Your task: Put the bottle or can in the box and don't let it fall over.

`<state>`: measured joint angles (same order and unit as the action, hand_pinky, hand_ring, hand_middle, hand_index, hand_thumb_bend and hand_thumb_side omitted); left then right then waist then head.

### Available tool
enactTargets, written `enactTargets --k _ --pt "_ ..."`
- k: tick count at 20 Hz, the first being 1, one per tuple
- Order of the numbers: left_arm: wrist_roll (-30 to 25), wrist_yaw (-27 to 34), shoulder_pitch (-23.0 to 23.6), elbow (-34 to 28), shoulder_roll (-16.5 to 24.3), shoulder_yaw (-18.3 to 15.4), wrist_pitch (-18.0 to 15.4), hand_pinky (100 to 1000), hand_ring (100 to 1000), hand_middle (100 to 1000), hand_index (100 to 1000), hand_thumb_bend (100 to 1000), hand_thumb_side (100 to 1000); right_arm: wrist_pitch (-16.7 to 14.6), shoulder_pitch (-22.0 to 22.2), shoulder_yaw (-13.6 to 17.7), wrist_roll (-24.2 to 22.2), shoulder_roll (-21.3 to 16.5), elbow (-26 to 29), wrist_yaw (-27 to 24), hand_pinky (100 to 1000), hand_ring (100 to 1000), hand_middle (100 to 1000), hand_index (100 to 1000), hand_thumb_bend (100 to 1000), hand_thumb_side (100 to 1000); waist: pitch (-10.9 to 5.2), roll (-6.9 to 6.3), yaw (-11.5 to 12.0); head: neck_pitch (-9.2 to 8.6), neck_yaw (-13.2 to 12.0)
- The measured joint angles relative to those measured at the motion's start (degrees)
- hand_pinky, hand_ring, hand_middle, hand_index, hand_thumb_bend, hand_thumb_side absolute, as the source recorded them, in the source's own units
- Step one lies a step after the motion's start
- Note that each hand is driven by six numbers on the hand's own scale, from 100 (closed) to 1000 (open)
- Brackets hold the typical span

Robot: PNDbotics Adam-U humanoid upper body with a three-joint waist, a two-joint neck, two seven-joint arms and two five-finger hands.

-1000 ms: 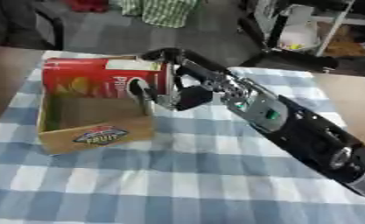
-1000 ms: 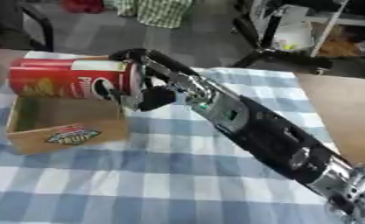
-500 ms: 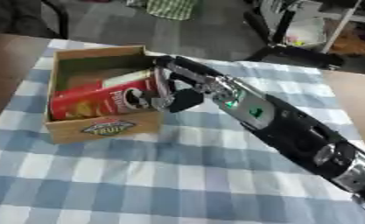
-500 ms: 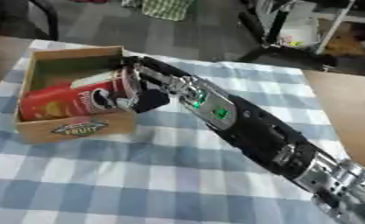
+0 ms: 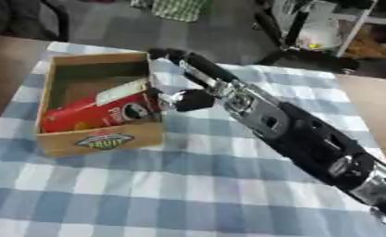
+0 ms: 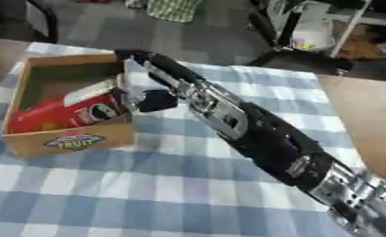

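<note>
inside the box (image 5: 98,141), red can (image 5: 95,113) lying tilted, right robot hand (image 5: 183,99) beside, grip unclear

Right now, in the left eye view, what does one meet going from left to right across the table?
Wooden box → red can lying tilted inside it → right hand at the can's end → black right arm running to the lower right.
</note>
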<state>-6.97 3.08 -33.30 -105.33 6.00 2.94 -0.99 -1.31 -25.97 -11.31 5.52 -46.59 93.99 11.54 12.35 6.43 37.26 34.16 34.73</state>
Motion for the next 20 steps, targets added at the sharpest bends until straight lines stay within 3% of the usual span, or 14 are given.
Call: enactTargets --k 3,7,11,15,20 --pt "0.21 -0.02 0.55 0.15 0.03 -0.17 0.06 900 712 690 900 306 893 1.80 1.33 1.08 3.33 -0.08 2.43 -6.84 904 1000 835 975 107 664 0.00 -0.02 -2.30 0.05 -1.64" --pt "0.64 -0.42 1.94 1.04 0.47 -0.82 0.19 901 711 688 899 306 899 3.90 4.06 3.09 3.53 -0.63 8.53 -16.91 847 960 791 968 100 647 -0.04 -0.11 -6.21 0.95 -5.48" --pt "1.32 -1.14 4.24 2.03 1.14 -1.81 0.23 902 711 687 900 307 901 4.82 7.52 4.64 1.17 -0.61 15.89 -25.03 831 930 771 966 100 607 -0.28 -1.78 -10.64 2.77 -10.28" --pt "2.31 -1.98 7.32 2.81 2.29 -2.95 0.23 903 710 686 900 308 904 1.82 9.79 4.72 -3.01 2.17 18.91 -28.39 821 902 746 953 100 572 -2.14 -2.49 -15.28 5.47 -16.18" --pt "3.84 -2.90 10.84 3.65 3.74 -4.62 0.27 904 709 685 900 310 907 -4.22 13.67 4.35 -8.48 9.36 19.28 -28.88 828 893 735 951 100 565 -4.72 -2.87 -21.36 8.76 -22.77"
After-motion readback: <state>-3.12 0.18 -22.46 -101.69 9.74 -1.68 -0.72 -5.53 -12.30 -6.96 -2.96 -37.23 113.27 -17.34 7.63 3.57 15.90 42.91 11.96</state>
